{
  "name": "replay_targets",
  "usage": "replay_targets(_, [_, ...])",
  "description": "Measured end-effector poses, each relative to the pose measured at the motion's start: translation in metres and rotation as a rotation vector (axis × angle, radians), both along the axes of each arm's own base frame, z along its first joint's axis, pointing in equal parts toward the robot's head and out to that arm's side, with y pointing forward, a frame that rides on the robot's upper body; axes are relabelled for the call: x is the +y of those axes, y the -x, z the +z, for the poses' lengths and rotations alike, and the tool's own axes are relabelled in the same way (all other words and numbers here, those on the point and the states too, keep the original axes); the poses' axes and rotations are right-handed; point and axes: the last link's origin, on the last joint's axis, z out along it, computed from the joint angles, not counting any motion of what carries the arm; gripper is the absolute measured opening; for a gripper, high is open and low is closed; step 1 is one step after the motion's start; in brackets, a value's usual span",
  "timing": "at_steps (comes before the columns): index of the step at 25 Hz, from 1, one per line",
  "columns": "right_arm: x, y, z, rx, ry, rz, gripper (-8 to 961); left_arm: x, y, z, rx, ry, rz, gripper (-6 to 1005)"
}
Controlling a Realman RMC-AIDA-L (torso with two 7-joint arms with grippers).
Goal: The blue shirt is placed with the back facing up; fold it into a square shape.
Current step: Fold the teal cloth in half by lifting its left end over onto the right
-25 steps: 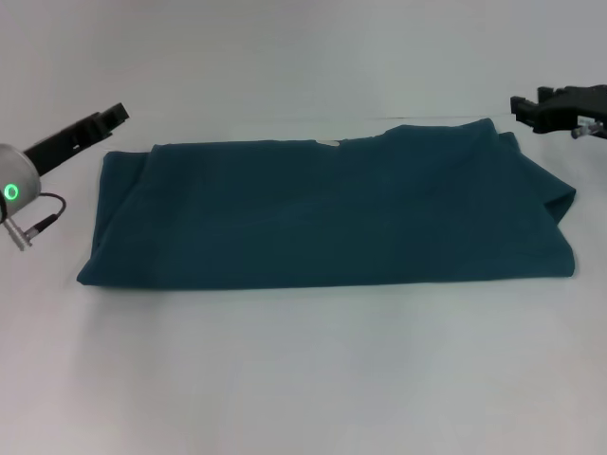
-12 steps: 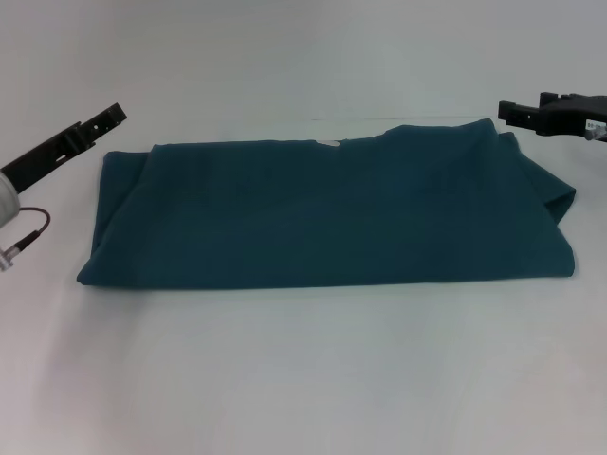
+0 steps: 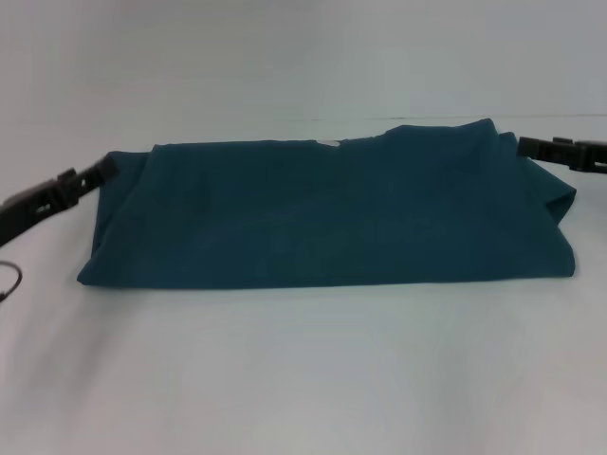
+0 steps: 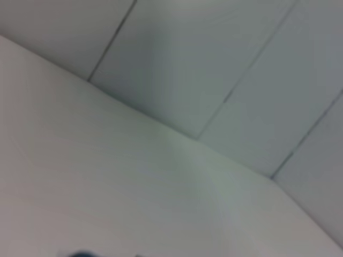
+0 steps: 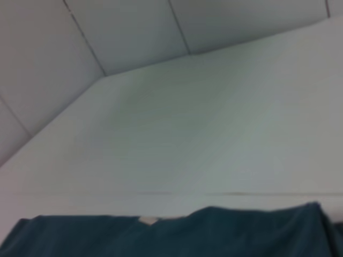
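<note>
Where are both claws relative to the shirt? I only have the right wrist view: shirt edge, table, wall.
Observer: In the head view the left claw sits at the far left corner of the blue shirt.
Operator: And the right?
Observer: The right claw is at the far right corner, by the sleeve fold.
Operator: Shirt state?
Observer: Folded into a wide band lying flat on the white table, collar label at the far edge.
</note>
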Motion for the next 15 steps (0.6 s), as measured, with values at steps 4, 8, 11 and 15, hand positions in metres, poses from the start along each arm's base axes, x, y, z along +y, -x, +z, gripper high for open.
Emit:
replay_targets(4, [-0.012,-0.006,0.004,0.056,0.042,-0.028,749,-0.016,0.008,0.000,0.032,0.035,-0.008,792])
replay_targets(8, [-0.019,-0.012,0.006,0.082,0.049,-0.053,747,-0.026,0.017,-0.002,0.078,0.064,0.010,777])
replay_targets(11, [-0.021,-0.015,0.008,0.091,0.038,-0.064,748,-0.031,0.022,-0.009,0.122,0.115,0.017,767])
replay_targets(15, [-0.021,-0.016,0.008,0.094,0.031,-0.070,748,-0.032,0.022,-0.018,0.164,0.162,0.010,753])
